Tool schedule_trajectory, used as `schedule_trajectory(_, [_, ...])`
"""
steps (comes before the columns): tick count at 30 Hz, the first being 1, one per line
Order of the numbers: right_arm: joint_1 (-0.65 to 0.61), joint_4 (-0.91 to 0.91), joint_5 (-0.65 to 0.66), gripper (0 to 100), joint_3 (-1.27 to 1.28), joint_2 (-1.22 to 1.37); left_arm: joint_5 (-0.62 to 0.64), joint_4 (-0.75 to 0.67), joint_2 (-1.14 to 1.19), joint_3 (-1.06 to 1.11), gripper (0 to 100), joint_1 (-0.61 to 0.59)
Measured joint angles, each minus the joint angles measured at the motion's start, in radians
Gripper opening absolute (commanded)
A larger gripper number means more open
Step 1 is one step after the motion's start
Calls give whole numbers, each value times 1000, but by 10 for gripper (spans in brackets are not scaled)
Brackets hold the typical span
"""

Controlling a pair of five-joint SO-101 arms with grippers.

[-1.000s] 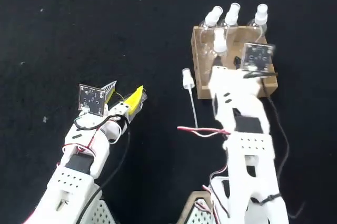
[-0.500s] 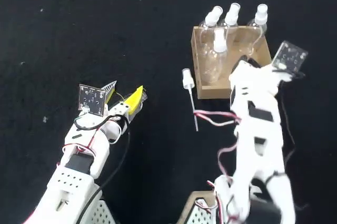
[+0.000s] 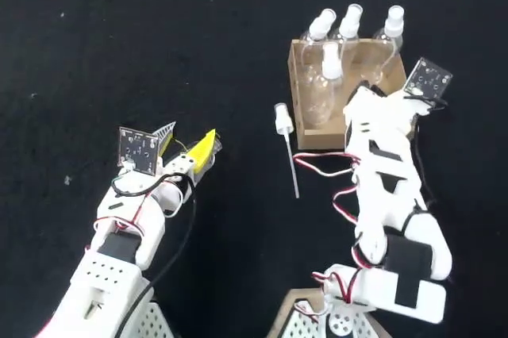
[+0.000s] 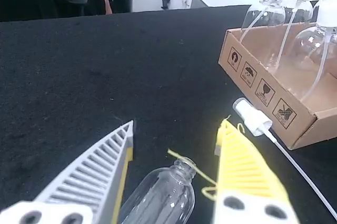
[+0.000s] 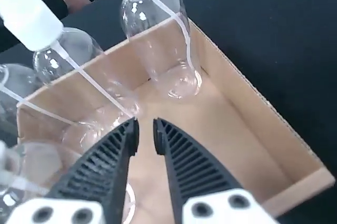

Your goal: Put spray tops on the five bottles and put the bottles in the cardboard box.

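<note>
My left gripper (image 4: 174,150) is part open around a clear bottle (image 4: 160,200) with no cap, which lies between the white and yellow fingers; in the high view this gripper (image 3: 189,146) sits left of centre. A loose spray top (image 3: 282,120) with its long tube lies on the black table just left of the cardboard box (image 3: 321,138). It also lies in front of the left gripper's fingers, the spray top (image 4: 250,119) beside the box (image 4: 263,90). Several capped bottles (image 3: 330,64) stand in the box. My right gripper (image 5: 143,125) hangs over the box floor, shut and holding nothing.
The right arm (image 3: 381,140) leans over the box's right front corner. Black cloth (image 3: 159,52) covers the table, with wide free room left of the box. The box wall (image 5: 253,113) and two capped bottles (image 5: 158,8) stand close to the black fingers.
The right arm has swung from the box's front middle to its right side and come down a little. The left arm and its bottle have not moved.
</note>
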Motion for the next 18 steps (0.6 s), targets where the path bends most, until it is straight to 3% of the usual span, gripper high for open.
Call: schedule_trajectory(18, [-74, 0, 0, 11, 0, 8, 0, 0, 0, 0, 245, 0])
